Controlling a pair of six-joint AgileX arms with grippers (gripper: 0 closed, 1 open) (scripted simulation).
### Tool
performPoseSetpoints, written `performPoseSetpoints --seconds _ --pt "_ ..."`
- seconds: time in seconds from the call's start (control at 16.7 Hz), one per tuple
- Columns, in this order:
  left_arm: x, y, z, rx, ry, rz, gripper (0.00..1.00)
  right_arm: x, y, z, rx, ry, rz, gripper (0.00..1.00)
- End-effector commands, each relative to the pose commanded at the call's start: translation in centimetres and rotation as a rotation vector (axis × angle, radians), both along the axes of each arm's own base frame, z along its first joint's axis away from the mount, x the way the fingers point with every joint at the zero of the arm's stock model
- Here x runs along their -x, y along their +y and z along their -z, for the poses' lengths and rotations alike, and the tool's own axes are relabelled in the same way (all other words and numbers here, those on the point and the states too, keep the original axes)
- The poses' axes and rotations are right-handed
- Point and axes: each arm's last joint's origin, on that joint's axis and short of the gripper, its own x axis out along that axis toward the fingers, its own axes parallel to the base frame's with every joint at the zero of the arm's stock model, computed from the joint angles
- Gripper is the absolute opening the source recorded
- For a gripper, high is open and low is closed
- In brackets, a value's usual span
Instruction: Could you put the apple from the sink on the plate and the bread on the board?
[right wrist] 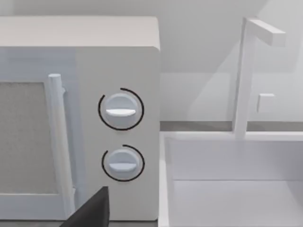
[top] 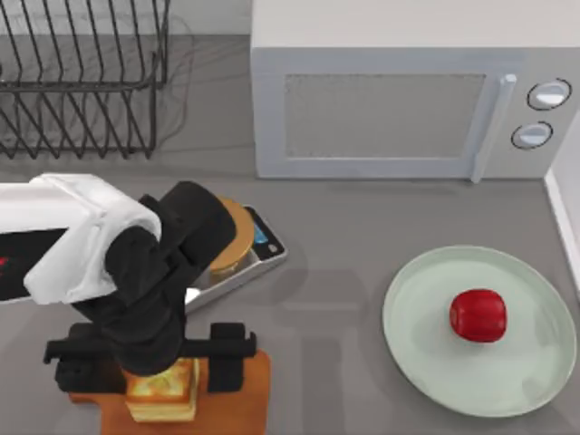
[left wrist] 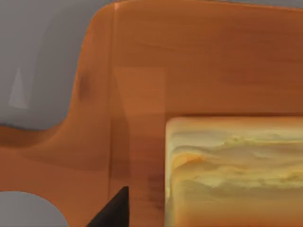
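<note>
Left arm reaches in from the table's left; the left gripper [top: 161, 362] is low over the flat orange-brown wooden cutting board [top: 245, 399] at the bottom left edge. Fingers sit either side of the small cube of bread with a toasted golden crust [top: 163, 391], open, with a visible gap; they do not clamp it. Bread is on or just above the board.

Left wrist view adds the board's [left wrist: 142, 71] grain, the handle hole, the bread's [left wrist: 236, 170] layered pale side, and one dark fingertip [left wrist: 113, 213].

Small glossy red apple [top: 478, 315] sits on the large pale mint-green round plate [top: 426, 344], at right.

Right wrist view: white microwave [right wrist: 80, 118] with two dials, white sink [right wrist: 236, 189] and faucet [right wrist: 246, 75] beside it. Right gripper's opening: cannot tell.

Silver kitchen scale [top: 263, 249] and black wire dish rack [top: 82, 82] lie behind the left arm. No legible writing.
</note>
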Motion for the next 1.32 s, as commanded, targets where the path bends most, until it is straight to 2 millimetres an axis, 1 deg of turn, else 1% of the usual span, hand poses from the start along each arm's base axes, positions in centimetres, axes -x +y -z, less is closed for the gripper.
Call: performPoseSetpoints --seconds 0.48,0.66,0.78,0.96,1.14,1.32 --pt "0.0 0.0 0.0 0.001 -0.001 0.000 1.00 0.0 0.0 0.0 0.000 0.000 0.000 1.00" --pt "0.0 0.8 -0.7 0.033 -0.046 -0.007 1.00 0.0 0.0 0.0 0.000 0.000 0.000 1.00" --pt "0.3 1.9 -1.5 0.072 -0.105 -0.013 1.00 0.0 0.0 0.0 0.000 0.000 0.000 1.00" --pt "1.0 4.1 -2.7 0.140 -0.236 -0.019 1.00 0.0 0.0 0.0 0.000 0.000 0.000 1.00" --pt "2.3 6.7 -3.8 0.205 -0.417 -0.022 1.00 0.0 0.0 0.0 0.000 0.000 0.000 1.00" --pt "4.1 9.4 -4.4 0.245 -0.644 -0.022 1.00 0.0 0.0 0.0 0.000 0.000 0.000 1.00"
